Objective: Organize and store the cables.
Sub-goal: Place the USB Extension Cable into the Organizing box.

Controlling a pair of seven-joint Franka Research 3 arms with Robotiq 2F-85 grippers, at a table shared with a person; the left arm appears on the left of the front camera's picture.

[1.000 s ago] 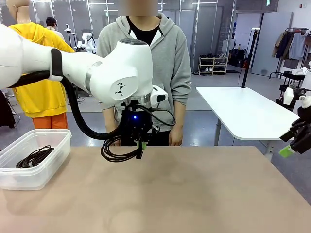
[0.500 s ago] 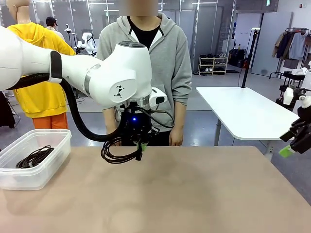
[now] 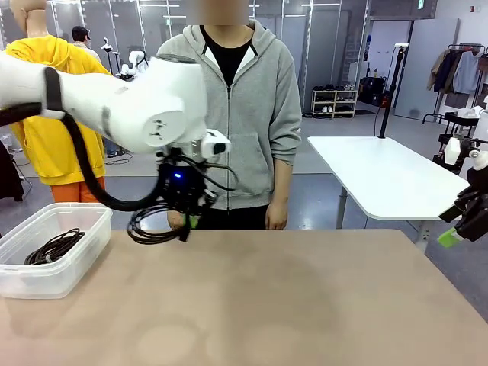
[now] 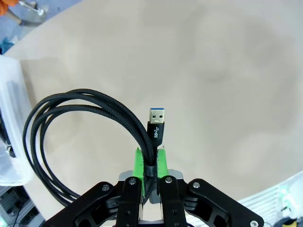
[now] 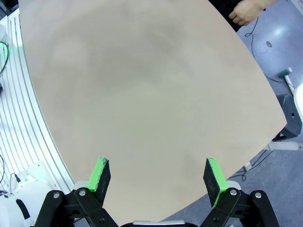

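Above table, L gripper [image 3: 185, 226] pinches coiled cable [image 3: 152, 229] clear for carry to bin [image 3: 72, 263] w/ 1 cable; R gripper [image 5: 156, 177] wide, empty.

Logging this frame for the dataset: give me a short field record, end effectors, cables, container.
left end effector: shut on coiled black cable, held above the table
cable plug: USB end sticks up past the fingers
right end effector: open, holding nothing, at the table's right edge
container: clear plastic bin at table's left, no lid on it
stored cable: one black coil already in the bin
person: stands at far side, hands down
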